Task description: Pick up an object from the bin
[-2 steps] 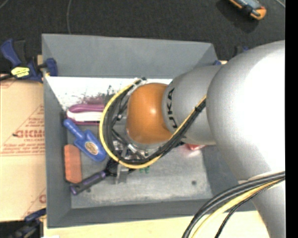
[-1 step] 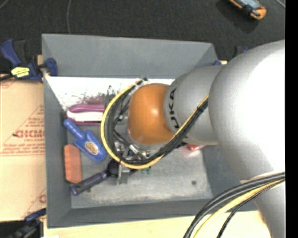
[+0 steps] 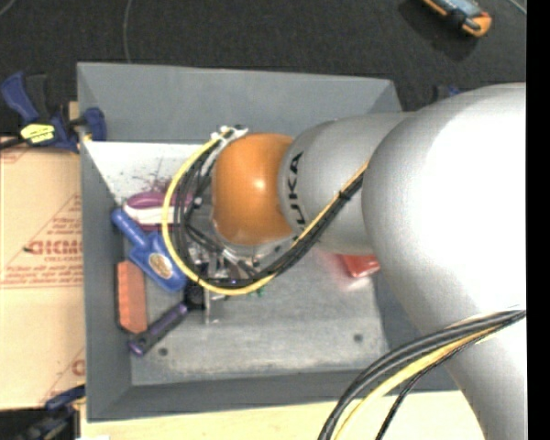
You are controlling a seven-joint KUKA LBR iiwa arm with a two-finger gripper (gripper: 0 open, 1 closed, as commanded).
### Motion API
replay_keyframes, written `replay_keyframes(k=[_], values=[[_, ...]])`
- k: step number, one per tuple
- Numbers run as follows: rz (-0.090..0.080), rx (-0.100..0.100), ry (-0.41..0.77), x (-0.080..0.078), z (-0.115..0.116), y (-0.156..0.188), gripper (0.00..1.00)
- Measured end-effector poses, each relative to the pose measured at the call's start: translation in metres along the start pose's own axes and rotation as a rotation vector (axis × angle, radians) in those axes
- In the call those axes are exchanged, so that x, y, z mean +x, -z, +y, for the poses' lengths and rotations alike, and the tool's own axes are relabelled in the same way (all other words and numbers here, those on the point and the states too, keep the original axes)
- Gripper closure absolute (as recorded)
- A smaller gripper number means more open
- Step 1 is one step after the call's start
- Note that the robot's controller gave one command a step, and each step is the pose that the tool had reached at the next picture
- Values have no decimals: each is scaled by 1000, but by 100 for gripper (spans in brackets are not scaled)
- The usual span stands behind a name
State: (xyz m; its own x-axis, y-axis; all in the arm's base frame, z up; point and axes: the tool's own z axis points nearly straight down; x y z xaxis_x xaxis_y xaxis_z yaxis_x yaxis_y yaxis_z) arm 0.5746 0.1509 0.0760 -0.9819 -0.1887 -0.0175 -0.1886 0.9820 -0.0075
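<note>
My gripper (image 3: 207, 299) hangs low over the left half of the bin, under the arm's wrist. Its tip is right beside the upper end of a dark purple handle-shaped tool (image 3: 159, 328) that lies slanted toward the bin's front left. Just left of the gripper lies a blue plastic tool (image 3: 151, 251), partly hidden by the wrist's cables. An orange-brown oblong block (image 3: 131, 295) lies along the left wall, beside the blue tool. Whether anything sits in the gripper is hidden.
A purple and white thing (image 3: 147, 204) lies at the back left, above the blue tool. A red thing (image 3: 357, 265) peeks out from under the arm at the right. The arm covers the bin's middle and right side.
</note>
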Motion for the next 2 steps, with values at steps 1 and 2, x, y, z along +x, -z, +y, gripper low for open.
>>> replay_keyframes(k=[1,2], values=[[-6,-5,-179,28,-16,-1,100],[-7,5,-34,-9,7,-3,100]])
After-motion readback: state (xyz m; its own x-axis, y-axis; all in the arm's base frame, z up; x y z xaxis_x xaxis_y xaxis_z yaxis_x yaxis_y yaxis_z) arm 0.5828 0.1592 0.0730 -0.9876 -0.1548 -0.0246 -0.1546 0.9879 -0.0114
